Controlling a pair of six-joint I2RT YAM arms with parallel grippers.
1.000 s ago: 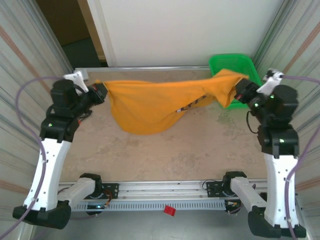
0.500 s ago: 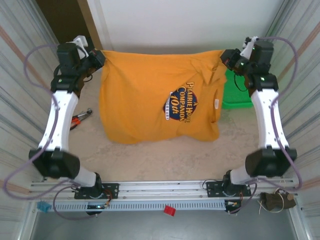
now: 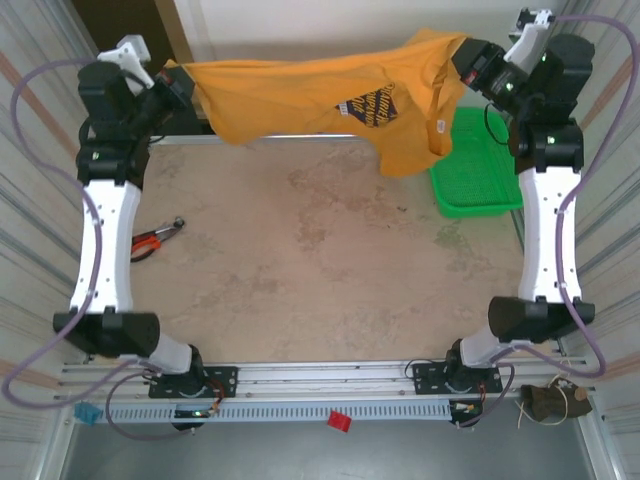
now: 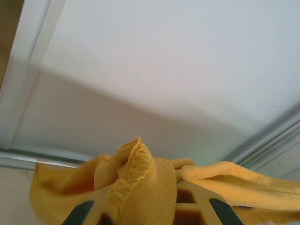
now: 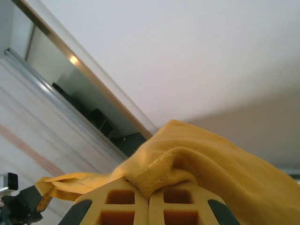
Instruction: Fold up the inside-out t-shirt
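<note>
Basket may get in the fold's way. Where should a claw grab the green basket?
Probably the near rim of the green basket, from above, one finger inside the wall and one outside. It sits flat and open-topped with that edge bare, while the t-shirt hangs across its far left corner.

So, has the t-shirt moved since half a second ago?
Yes. The t-shirt has moved up and away, toward the far wall; it no longer covers the middle of the table.
</note>
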